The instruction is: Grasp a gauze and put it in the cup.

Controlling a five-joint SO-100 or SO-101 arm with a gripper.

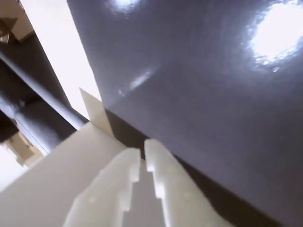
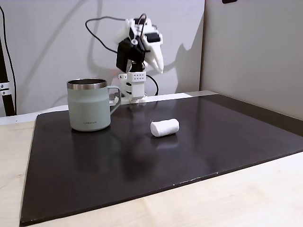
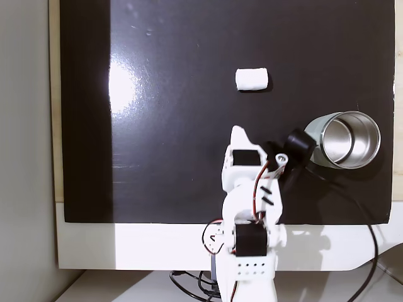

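White two-finger gripper [image 1: 143, 153]: pressed together, empty | small white cylindrical gauze roll [image 2: 164, 127]: lying on worktop | sage-green steel-rimmed mug [image 2: 89, 104]: upright, apart.

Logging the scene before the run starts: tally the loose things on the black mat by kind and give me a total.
Gauze rolls, white, lying on its side: 1
Cups, sage-green cup standing upright: 1
Total: 2
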